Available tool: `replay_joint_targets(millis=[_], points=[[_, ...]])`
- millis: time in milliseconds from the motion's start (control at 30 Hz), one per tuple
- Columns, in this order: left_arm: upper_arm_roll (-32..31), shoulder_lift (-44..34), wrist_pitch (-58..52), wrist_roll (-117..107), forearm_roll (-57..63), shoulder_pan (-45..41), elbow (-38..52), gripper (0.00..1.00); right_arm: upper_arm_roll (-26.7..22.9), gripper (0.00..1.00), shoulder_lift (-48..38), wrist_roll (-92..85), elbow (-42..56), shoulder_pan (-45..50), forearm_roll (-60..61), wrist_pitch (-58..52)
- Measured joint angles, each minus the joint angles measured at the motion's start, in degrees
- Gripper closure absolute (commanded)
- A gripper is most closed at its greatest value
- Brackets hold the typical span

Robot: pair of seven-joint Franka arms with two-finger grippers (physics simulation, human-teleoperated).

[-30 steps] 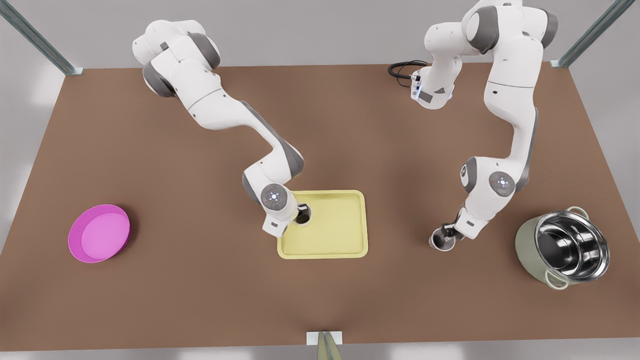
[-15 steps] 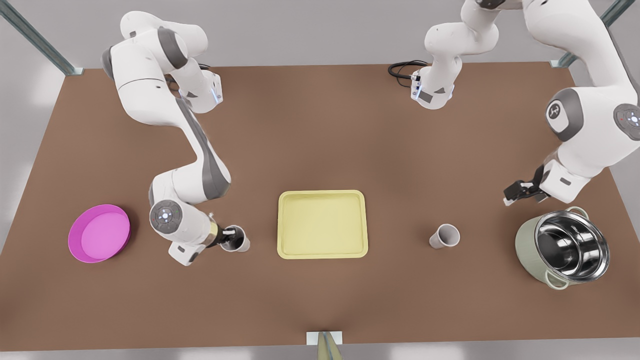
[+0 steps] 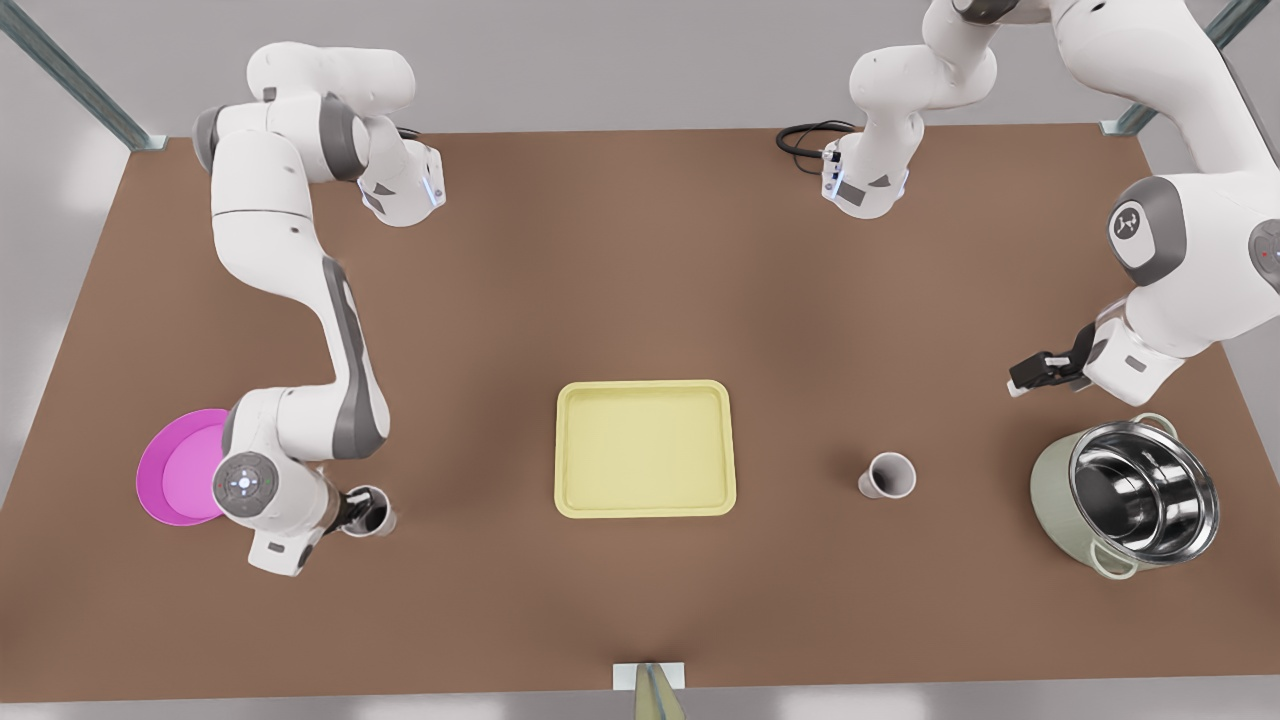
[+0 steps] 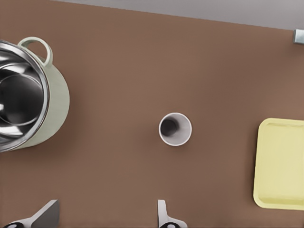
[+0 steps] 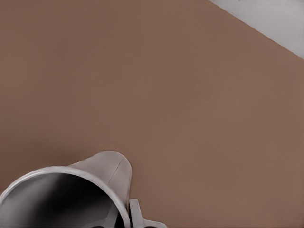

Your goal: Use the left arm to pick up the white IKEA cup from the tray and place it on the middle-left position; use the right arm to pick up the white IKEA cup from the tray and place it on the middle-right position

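Placing step for held cup (image 3: 368, 510): clamped at the rim in right gripper (image 3: 350, 508), at the front view's left, just beside plate (image 3: 170, 470) and well apart from tray (image 3: 645, 388). Cannot tell from the front view whether touching table (image 3: 640, 250) or just above it. In the right wrist view, tilted a little against the finger, over bare brown top.

Free cup (image 3: 887, 475): upright on the table between tray and pot (image 3: 1050, 490), touching neither. Looks done for that side.

Left gripper (image 3: 1022, 378): spread wide, holding nothing, raised near the pot at the front view's right. Waiting.

To do the step well, by my judgement:
- Level the held cup before lowering, so the base lands flat.
- Lower straight down, no sideways drag near the plate.
- Check the spot: possibly too far toward the plate for middle-right; aim to mirror the free cup across the tray.
- Open only once the base is seated, then lift straight up to avoid tipping by the inner finger.
- Risk: light cup, rim grip, easy to topple on release.
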Motion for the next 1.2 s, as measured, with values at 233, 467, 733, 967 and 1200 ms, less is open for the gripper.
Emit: replay_joint_targets(millis=[233, 467, 733, 967, 1200], points=[[0.0, 0.1, -0.4, 0.7, 0.1, 0.0, 0.0, 0.00, -0.1, 0.98, 3.4, -9.9, 0.0, -1.3, 0.2, 6.4], [0.0, 0.1, -0.5, 1.1, 0.4, 0.0, 0.0, 0.00, 0.1, 0.98, 5.8, -16.6, -0.1, -1.4, 0.4, 10.7], [0.0, 0.1, -0.5, 1.4, 0.5, 0.0, 0.1, 0.00, 0.1, 0.70, 6.5, -21.3, 0.0, -1.4, -0.1, 13.4], [0.0, 0.1, -0.5, 1.6, 0.6, 0.0, 0.1, 0.00, 0.3, 0.57, 6.4, -23.1, 0.0, -1.4, -0.5, 14.3], [-0.3, 0.2, -0.4, 1.7, 0.3, -0.4, 0.2, 0.00, 0.6, 0.42, -3.7, -24.2, 0.1, -1.0, 2.3, 11.5]])
